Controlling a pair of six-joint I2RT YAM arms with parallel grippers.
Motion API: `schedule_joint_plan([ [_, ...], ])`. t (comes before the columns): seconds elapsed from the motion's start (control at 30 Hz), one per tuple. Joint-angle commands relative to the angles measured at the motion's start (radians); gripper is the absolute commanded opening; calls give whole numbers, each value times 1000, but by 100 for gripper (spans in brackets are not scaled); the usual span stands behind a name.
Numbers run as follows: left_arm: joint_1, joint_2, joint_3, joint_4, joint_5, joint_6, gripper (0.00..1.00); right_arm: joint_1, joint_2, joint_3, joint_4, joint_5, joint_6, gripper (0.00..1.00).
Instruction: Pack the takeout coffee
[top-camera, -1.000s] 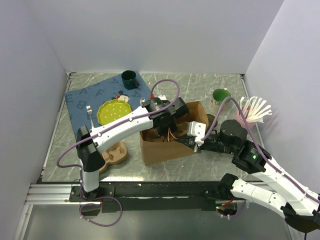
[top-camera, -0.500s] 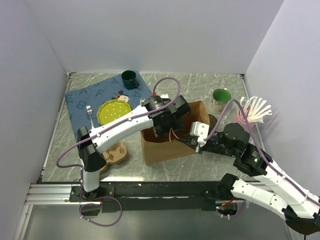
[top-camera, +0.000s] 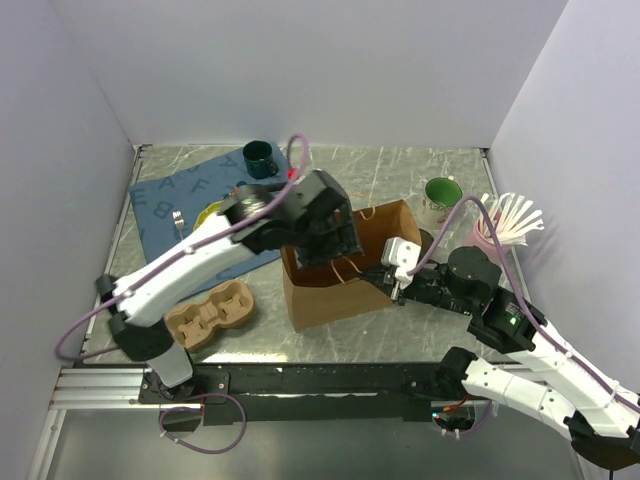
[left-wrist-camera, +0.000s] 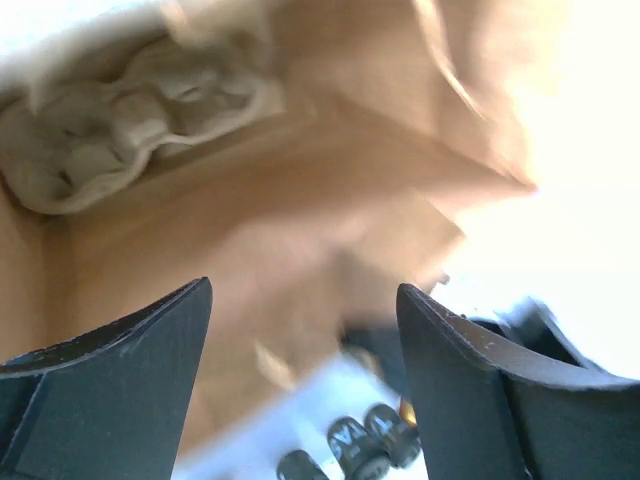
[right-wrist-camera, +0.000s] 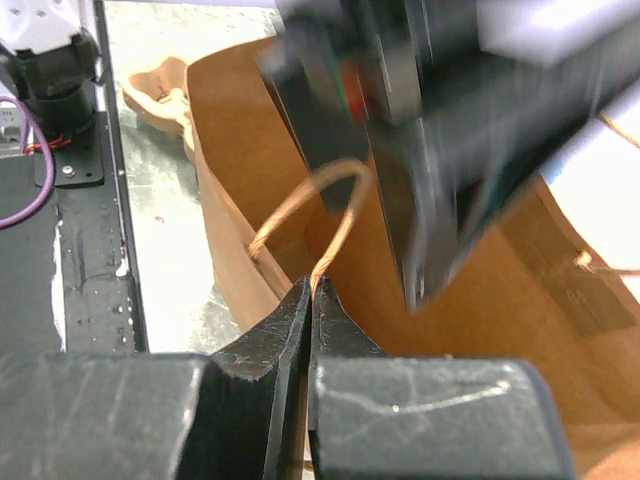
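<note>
My left tool (left-wrist-camera: 303, 292): agape, empty, over brown paper bag (top-camera: 335, 300); right tool (right-wrist-camera: 310, 292): clamped on its rim. Coffee mostly hidden, outside the bag.

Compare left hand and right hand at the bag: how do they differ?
Left hand is open, with nothing between its fingers; right hand is shut, pinching the rim of the bag. Left hand is over the bag's mouth from above; right hand comes in from the side at rim level. Both are at the bag.
</note>
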Motion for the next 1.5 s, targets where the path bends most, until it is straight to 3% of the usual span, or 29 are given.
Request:
schedule_joint_plan([
  [0.0, -4, -167, -4, 58, 48, 44, 79, 9, 17, 44, -11, 51, 24, 0],
  [0.2, 16, -370, -128, 181, 88, 64, 79, 7, 47, 91, -44, 88, 63, 3],
  [0.27, 17, -433, -160, 164, 21, 51, 80, 9, 60, 128, -59, 109, 96, 17],
  [0.33, 19, -479, -218, 152, -24, 31, 82, 9, 73, 152, -82, 131, 129, 22],
  [0.47, 36, -611, -349, 183, -99, -15, 82, 7, 83, 220, -111, 148, 216, 43],
  [0.67, 66, -593, -414, 135, -106, 6, 82, 9, 113, 355, -182, 225, 349, 59],
  [0.8, 71, -550, -375, 43, -181, -8, 81, 7, 145, 445, -245, 312, 455, 61],
  [0.97, 80, -515, -374, 54, -185, 37, 80, 7, 162, 543, -310, 447, 553, 62],
  [1.13, 83, -470, -352, 32, -185, 46, 69, 9, 195, 649, -421, 634, 648, 62],
  [1.37, 86, -430, -315, -29, -250, 29, 50, 7, 233, 735, -582, 665, 715, 62],
  [1.47, 111, -447, -357, 26, -230, 52, 53, 9, 228, 729, -614, 688, 728, 62],
])
